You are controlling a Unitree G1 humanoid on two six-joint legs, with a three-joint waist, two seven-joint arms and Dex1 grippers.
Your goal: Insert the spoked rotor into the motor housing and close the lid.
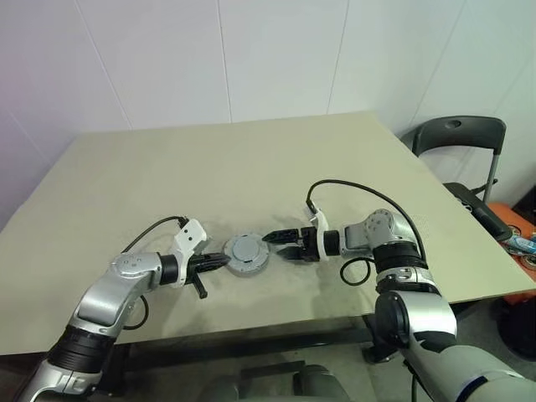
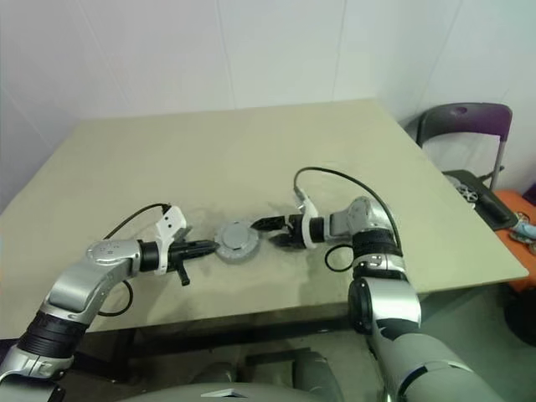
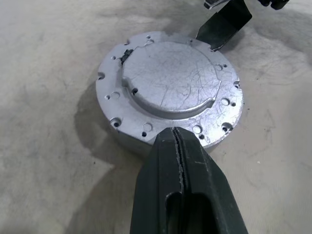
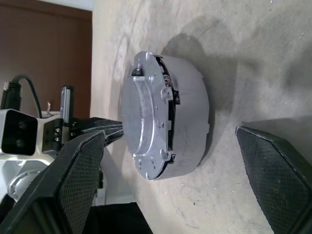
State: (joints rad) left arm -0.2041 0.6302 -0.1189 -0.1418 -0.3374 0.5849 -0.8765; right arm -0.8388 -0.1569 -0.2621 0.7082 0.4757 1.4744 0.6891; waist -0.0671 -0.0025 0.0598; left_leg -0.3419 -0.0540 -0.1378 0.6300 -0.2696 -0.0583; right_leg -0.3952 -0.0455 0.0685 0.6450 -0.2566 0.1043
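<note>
The motor housing (image 4: pixel 190 122) sits on the table near its front edge, with the grey notched lid (image 1: pixel 247 249) on top of it. In the right wrist view the lid (image 4: pixel 141 117) stands slightly off the housing on one side, with a dark gap showing. The spoked rotor is hidden. My left gripper (image 1: pixel 224 261) is shut, its tips (image 3: pixel 173 134) against the lid's left edge. My right gripper (image 1: pixel 275 244) is open just right of the housing, its fingers (image 4: pixel 83 165) spread to either side and touching nothing.
The beige table (image 1: pixel 251 159) stretches far behind the housing. A dark folding chair (image 1: pixel 456 134) stands off the table's right corner, with a black object (image 1: pixel 477 205) and orange items (image 1: pixel 519 234) beside it. Cables loop from both wrists.
</note>
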